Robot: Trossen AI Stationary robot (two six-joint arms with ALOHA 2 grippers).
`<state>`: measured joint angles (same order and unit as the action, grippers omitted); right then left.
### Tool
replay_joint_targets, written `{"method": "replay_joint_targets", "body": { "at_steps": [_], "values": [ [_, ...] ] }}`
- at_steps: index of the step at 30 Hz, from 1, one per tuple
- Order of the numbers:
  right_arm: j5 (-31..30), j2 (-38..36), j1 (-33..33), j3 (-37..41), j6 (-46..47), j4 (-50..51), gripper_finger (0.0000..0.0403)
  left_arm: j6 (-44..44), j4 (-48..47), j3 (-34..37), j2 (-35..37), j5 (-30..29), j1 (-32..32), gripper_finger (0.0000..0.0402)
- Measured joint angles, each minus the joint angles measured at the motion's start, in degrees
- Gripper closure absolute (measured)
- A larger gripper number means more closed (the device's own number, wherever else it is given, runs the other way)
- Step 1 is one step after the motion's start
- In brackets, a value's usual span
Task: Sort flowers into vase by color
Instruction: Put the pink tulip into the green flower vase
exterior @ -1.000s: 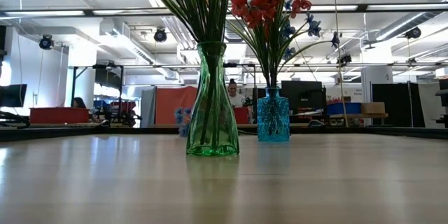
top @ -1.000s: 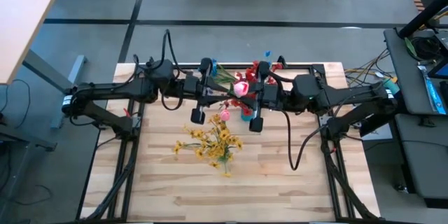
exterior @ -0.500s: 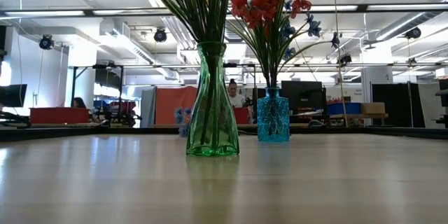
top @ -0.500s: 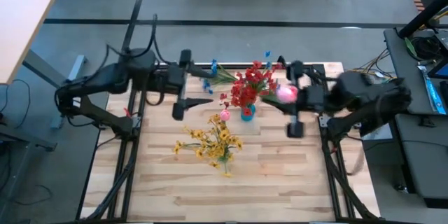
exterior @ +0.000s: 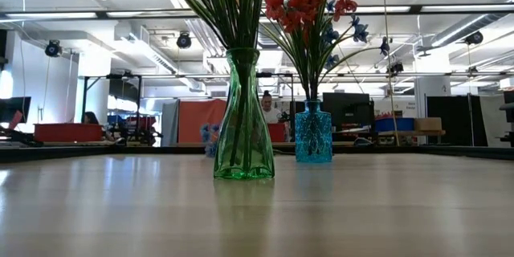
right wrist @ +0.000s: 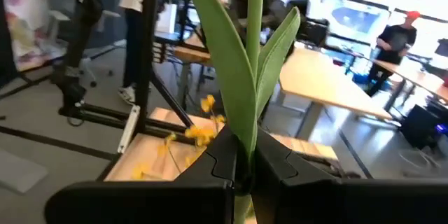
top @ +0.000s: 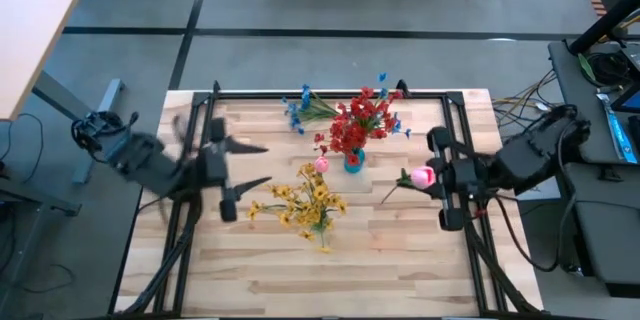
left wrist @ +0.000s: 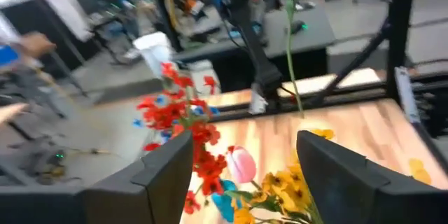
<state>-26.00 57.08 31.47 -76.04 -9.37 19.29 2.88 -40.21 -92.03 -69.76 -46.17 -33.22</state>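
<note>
My right jaws (top: pixel 447 182) are pinched tight on a pink tulip (top: pixel 423 175), a plastic bud on a smooth green stem with long pointed leaves (right wrist: pixel 241 77); in my right wrist view the stem rises straight out from between the dark pads. I hold it over the right side of the pale, planked wooden tabletop (top: pixel 400 250), stem end pointing toward the middle.

My left jaws (top: pixel 228 175) stand apart with nothing between them, over the left edge of the tabletop.

The yellow sprigs (top: pixel 305 203), small clustered blooms on thin stems, stand in a fluted green glass vase (exterior: pixel 244 120) near the centre. Just behind it, the red sprigs (top: pixel 355 125) and a few blue ones (top: pixel 298 110) fill a smaller, textured blue glass vase (exterior: pixel 313 132). Another pink bud (top: pixel 321 165) shows between the two bunches.

A second ago both arms met above the blue vase, the pink bud between them; since then my left arm has swung back to its side and let go, and my right arm has carried the tulip out to the right.
</note>
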Motion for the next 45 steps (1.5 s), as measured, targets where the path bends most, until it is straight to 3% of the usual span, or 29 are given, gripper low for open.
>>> {"method": "replay_joint_targets", "body": {
  "at_steps": [3,9,15,21,26,33,38,45],
  "values": [
    [-2.22,-2.78,2.38,6.41,1.20,-4.85,0.0390,-1.23,3.04,5.79,3.56,-9.33,-6.36,0.0170],
    [-2.61,-7.23,4.17,18.74,4.75,-15.20,0.0390,-2.77,13.97,19.57,9.72,-14.51,-14.56,0.0171],
    [-2.71,-7.90,4.17,29.54,5.79,-28.38,0.0390,-6.61,16.90,31.73,13.38,-23.16,-18.17,0.0171],
    [-2.70,-7.53,4.17,34.37,8.41,-32.24,0.0390,-13.13,17.70,37.77,15.49,-32.15,-24.58,0.0171],
    [-2.72,-5.41,4.17,36.80,9.34,-36.17,0.0390,-21.42,17.62,46.37,15.61,-43.32,-29.57,0.0171],
    [-6.80,0.15,4.14,38.81,5.09,-45.86,0.0390,-48.07,18.10,62.44,13.27,-43.75,-29.10,0.0171],
    [-11.62,3.96,4.12,38.81,4.26,-48.37,0.0390,-68.20,26.70,71.60,7.95,-43.74,-29.08,0.0171],
    [-11.67,6.65,4.14,38.81,3.87,-51.13,0.0390,-67.95,44.98,74.86,-3.67,-43.91,-25.58,0.0171]
  ]
}}
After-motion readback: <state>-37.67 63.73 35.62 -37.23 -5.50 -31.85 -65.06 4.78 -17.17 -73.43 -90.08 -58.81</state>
